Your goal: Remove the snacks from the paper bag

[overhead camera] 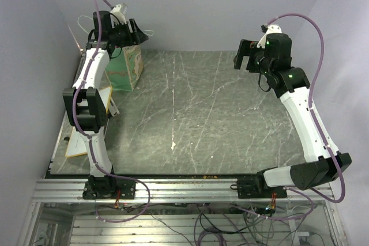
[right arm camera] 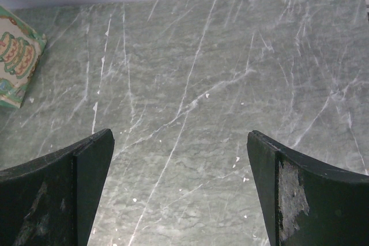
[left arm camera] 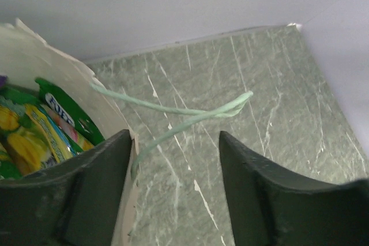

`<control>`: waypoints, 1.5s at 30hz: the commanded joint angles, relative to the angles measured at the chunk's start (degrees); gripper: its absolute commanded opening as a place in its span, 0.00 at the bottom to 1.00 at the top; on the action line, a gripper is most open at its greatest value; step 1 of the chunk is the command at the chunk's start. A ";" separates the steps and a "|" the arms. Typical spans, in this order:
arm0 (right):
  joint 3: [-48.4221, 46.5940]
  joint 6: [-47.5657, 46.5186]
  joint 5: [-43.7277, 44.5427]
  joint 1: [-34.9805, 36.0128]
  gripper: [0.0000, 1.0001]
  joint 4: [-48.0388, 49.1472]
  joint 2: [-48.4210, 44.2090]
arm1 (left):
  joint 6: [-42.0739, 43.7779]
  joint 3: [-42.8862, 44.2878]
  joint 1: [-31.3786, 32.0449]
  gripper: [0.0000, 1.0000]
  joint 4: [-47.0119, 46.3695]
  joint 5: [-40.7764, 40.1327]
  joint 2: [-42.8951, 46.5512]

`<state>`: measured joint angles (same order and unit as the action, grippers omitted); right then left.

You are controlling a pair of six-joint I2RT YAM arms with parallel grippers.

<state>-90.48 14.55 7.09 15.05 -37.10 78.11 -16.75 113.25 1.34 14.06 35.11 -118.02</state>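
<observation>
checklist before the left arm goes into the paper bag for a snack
1. Is the left gripper open: ok, fingers spread.
2. Can the snack packets be seen: ok, green-and-yellow ones show inside the paper bag through its open top.
3. Is the gripper centred over the opening: not ok, one finger sits at the bag's rim and the gap is over the table.
4. Is the string handle out of the way: not ok, it loops across the gap between the fingers.
5. Is the bag upright: ok in the top view.
6. Is the right gripper clear: ok, open over the table, apart from the bag.
</observation>
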 commanded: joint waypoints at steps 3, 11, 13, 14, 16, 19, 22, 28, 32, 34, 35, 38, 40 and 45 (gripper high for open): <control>0.28 0.69 -0.02 -0.52 1.00 0.60 -1.30 | 3.09 0.78 1.96 0.57 4.28 -8.70 2.18; 0.65 1.81 0.99 -0.51 1.00 -0.26 -1.30 | 2.26 2.37 2.59 0.26 6.22 -9.17 2.73; 0.24 2.00 0.93 -0.52 1.00 -0.78 -1.04 | 4.22 4.77 3.39 0.17 9.59 -10.38 2.19; 0.05 2.18 0.91 -0.47 1.00 -1.11 -0.94 | 4.86 5.60 3.74 0.14 10.90 -11.11 2.02; 0.07 2.45 0.99 -0.48 1.00 -1.59 -1.00 | 4.88 5.52 4.13 0.10 11.57 -12.53 2.76; 0.43 2.72 0.96 -0.50 1.00 -1.82 -1.60 | 4.32 3.44 4.68 0.07 10.50 -12.59 5.14; 0.66 2.94 0.83 -0.49 1.00 -2.21 -2.31 | 4.77 2.55 6.28 0.07 11.31 -13.55 6.45; 1.04 3.74 -0.12 -0.49 1.00 -3.82 -3.56 | 5.24 1.19 10.17 0.07 13.94 -15.22 8.90; 2.14 4.79 -1.07 -0.44 1.00 -4.31 -4.89 | 5.23 -1.61 13.57 0.07 14.43 -15.44 11.25; 2.03 5.30 -1.78 -0.44 1.00 -5.01 -5.34 | 4.48 -3.66 15.26 0.07 14.18 -15.04 12.49; 1.93 5.69 -2.08 -0.46 1.00 -5.64 -5.55 | 4.16 -4.62 16.13 0.07 14.29 -15.12 13.19; 2.21 7.17 -3.42 -0.46 1.00 -6.91 -6.75 | 3.30 -7.57 19.03 0.07 14.60 -15.92 15.88; 2.75 8.00 -4.56 -0.41 1.00 -7.63 -7.91 | 2.46 -9.72 21.04 0.07 14.63 -16.40 17.90; 5.15 10.13 -6.05 -0.41 1.00 -9.97 -11.43 | -1.29 -17.45 26.09 0.07 11.94 -17.19 24.55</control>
<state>-86.91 22.20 3.14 15.03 -43.99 69.82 -13.69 99.07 23.53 30.85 16.67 -101.03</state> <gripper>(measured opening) 0.999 0.084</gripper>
